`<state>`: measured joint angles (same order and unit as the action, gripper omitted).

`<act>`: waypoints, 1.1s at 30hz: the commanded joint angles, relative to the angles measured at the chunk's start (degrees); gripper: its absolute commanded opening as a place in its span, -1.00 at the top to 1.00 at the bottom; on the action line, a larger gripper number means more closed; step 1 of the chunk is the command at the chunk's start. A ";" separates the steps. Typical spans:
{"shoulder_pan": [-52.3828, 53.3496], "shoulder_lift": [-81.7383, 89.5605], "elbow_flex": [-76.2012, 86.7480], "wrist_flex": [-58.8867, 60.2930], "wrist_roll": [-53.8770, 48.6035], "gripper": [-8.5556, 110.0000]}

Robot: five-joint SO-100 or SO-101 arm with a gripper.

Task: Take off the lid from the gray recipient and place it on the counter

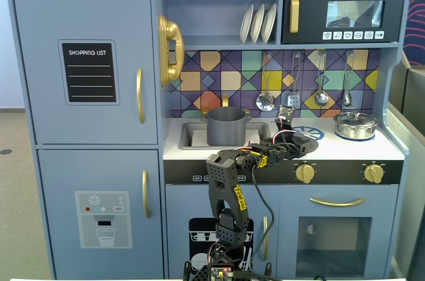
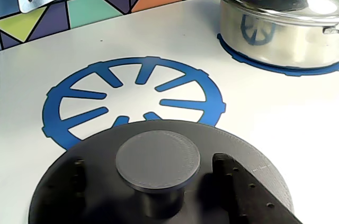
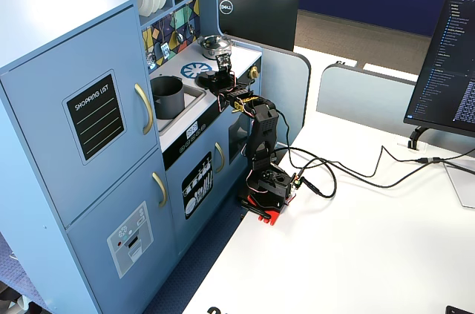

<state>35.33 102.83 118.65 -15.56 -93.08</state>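
**The gray lid resting on the white counter**

Standing widest in both fixed views is the blue toy kitchen point(image 1: 86, 135), its white counter point(image 1: 385, 149) running from a sink recess to a printed blue burner ring point(image 2: 132, 97). The black arm point(image 1: 226, 188) rises from the table in front of the kitchen and reaches over the counter's front edge. In the sink recess sits the gray recipient point(image 1: 226, 127), a matte dark-gray cylinder with small side handles, upright and uncovered. Toward the right in that fixed view a shiny silver pot point(image 1: 356, 125) stands on a second blue ring, its own lid on.

The lid point(image 2: 85, 181) is a flat, round, matte dark-gray disc with a low round knob point(image 2: 158, 160) at its middle, finely ridged on top. It is off the recipient, well apart from it, at the counter's front edge and overlapping the near rim of the burner ring in the wrist view. It rests on the counter.

The gripper point(image 1: 290, 143) is open and not gripping the lid: one black finger point(image 2: 241, 192) lies across the disc right beside the knob. The other finger is on the knob's other side, with a wide gap between them.
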 commanded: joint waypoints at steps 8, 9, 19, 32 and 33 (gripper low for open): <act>1.05 7.82 -1.49 -0.88 0.35 0.34; 0.88 8.79 -1.76 -0.79 0.70 0.34; -2.90 33.66 -3.69 39.90 4.75 0.62; -27.95 57.48 15.38 85.34 2.90 0.86; -29.36 58.89 17.84 85.08 2.90 0.86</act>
<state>10.02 156.80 132.80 67.94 -90.97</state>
